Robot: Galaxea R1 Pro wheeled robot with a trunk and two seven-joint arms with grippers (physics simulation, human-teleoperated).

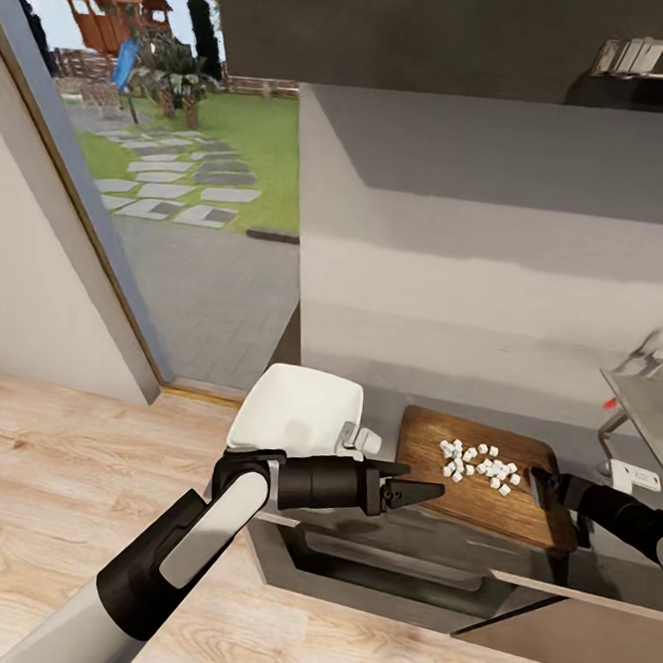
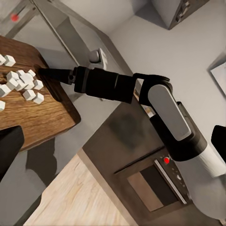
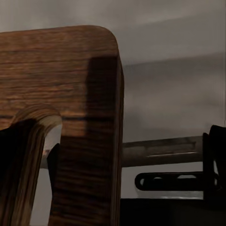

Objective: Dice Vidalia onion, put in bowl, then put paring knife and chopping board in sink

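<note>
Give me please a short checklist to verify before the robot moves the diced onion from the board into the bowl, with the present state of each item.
1. Onion is diced: ok, diced onion lies as pale bits on the chopping board.
2. Bowl is empty and near: ok, bowl stands left of the board, nothing in it.
3. Right gripper holds the board: cannot tell, it sits at the board's right edge.
4. Left gripper is free: ok, nothing between its fingers.
5. Bits are away from the edges: ok, they cluster near the middle.
</note>
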